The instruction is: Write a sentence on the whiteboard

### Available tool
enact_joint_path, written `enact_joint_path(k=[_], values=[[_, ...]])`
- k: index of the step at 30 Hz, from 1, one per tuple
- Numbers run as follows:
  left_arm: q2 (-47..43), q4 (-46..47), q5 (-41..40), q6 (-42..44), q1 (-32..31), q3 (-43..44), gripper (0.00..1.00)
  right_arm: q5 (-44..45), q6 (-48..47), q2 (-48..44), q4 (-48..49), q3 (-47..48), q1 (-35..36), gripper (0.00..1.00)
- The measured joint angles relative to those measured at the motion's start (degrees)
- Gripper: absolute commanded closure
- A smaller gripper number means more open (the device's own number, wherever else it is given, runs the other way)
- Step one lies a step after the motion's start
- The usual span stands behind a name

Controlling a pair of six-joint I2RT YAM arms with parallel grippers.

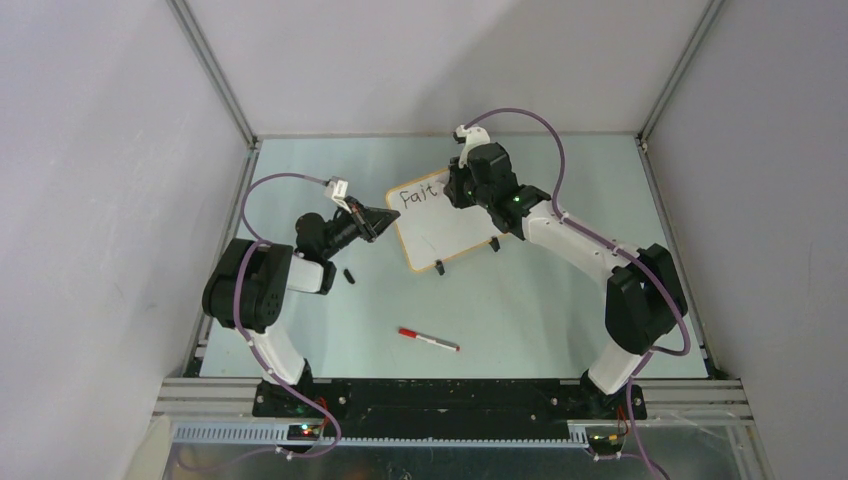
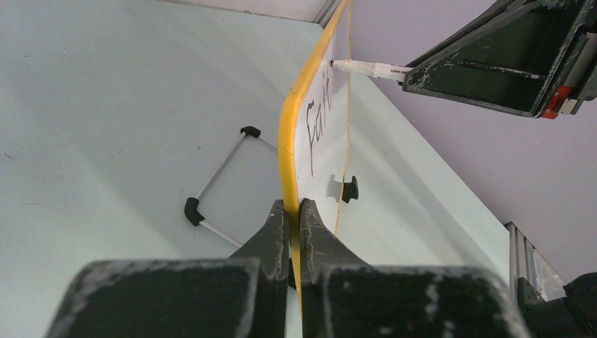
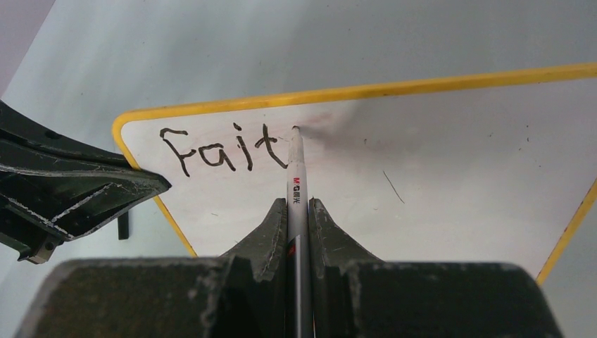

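Whiteboard (image 3: 457, 162) stands mid-table, L gripper (image 2: 296, 211) clamped on its yellow frame. R gripper (image 3: 298, 208) pinches marker (image 3: 296, 165), tip at the sentence (image 3: 218, 148), "fait" so far. Risk: pressing too hard tips/slides board, smearing strokes.

A red-and-white pen (image 1: 428, 340) lies flat on the pale blue-green table (image 1: 540, 320), toward its near edge. A small black cap-like piece (image 1: 349, 276) rests well apart, farther left.

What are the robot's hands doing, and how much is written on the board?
Left gripper shut on the whiteboard edge. Right gripper shut on the marker, tip touching board. Sentence reads only "fait". Nothing in the way.
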Motion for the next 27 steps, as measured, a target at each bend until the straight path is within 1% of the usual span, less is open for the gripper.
enact_joint_path(k=[9, 27], values=[[0.0, 0.0, 0.0, 0.2, 0.0, 0.0, 1.0, 0.0, 0.0, 0.0, -0.3, 0.0, 0.0, 1.0], [0.0, 0.0, 0.0, 0.3, 0.0, 0.0, 1.0, 1.2, -0.1, 0.1, -5.2, 0.1, 0.9, 1.0]])
